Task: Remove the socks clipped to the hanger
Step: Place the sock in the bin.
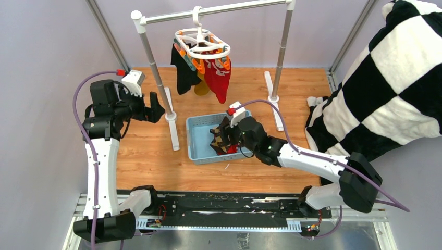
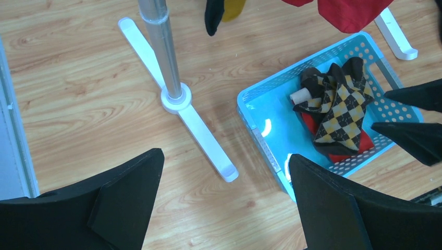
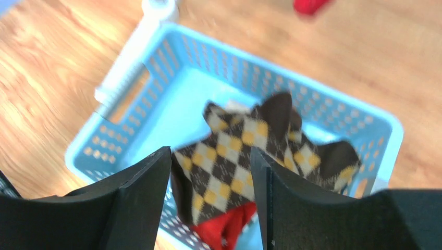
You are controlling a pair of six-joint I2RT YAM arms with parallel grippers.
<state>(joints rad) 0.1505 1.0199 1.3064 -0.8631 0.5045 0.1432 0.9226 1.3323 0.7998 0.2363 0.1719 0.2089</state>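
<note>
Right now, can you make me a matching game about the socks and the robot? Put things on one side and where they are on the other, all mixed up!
Things:
1. argyle sock
2. black sock
3. hanger
4. left end effector

Places or states:
A. hooked on the rail
B. hanging from the hanger
C. lying in the blue basket
D. open, holding nothing

Pairs: 1-C, 2-B, 3-A, 4-D

White hanger (image 1: 202,44) on rail (image 1: 234,8) carries dark sock (image 1: 182,73), mustard sock (image 1: 202,86) and red sock (image 1: 218,78); right tool (image 1: 224,136) over blue basket (image 1: 195,136) holding argyle sock (image 1: 218,139).
</note>
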